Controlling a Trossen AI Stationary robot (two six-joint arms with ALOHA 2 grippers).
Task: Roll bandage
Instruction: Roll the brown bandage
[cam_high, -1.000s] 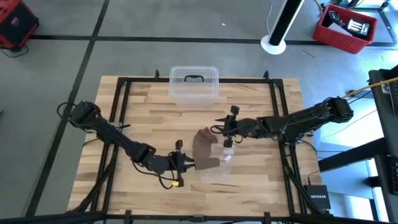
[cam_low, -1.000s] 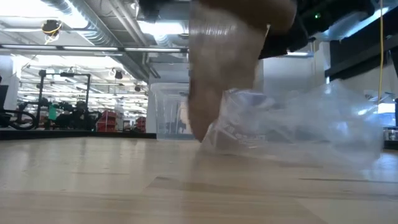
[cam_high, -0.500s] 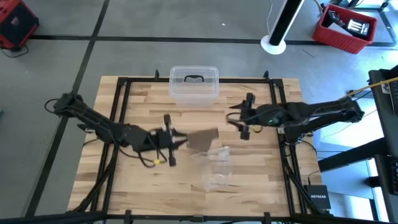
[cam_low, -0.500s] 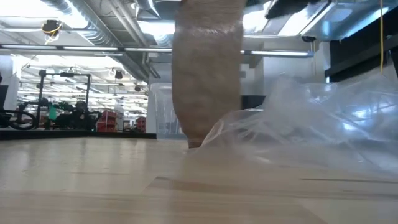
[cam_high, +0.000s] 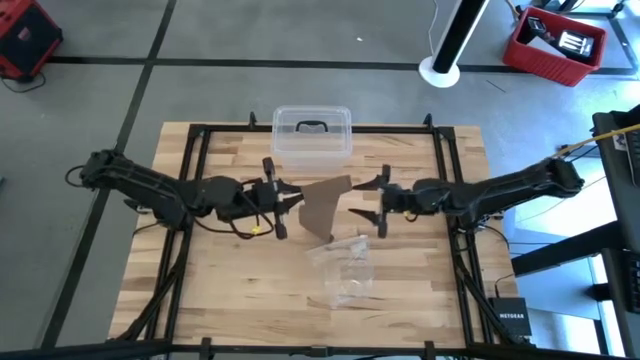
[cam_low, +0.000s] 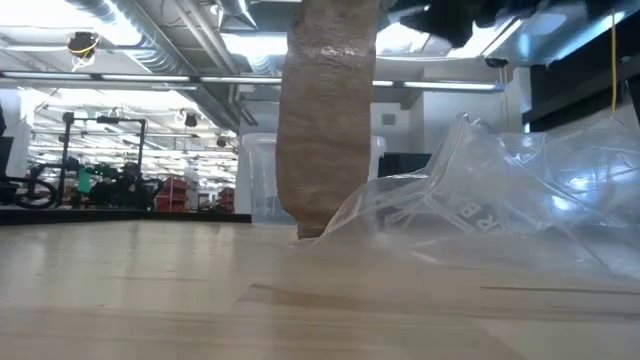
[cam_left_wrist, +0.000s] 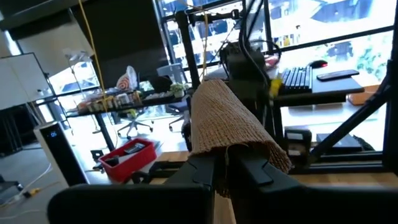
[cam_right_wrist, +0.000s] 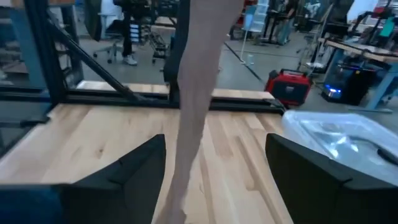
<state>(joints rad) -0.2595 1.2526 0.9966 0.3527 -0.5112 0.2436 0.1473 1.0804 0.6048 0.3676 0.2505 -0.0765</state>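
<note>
The left gripper (cam_high: 290, 199) pinched 1 end of the bandage (cam_high: 322, 205), which hung above mid-table, its lower end apparently touching the wood beside the plastic bag (cam_high: 343, 268). The right gripper (cam_high: 379, 203) was moving in towards it, fingers spread.

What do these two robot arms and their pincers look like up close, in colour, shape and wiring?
Both arms are dark, near-black chains of slim jointed segments. The left gripper carries a loose black cable with a small yellow tag below the wrist. The right gripper ends in two flat, blocky black fingers, broad and angular in its own wrist view. The left gripper's fingers are matt black too. No lettering shows on either.
</note>
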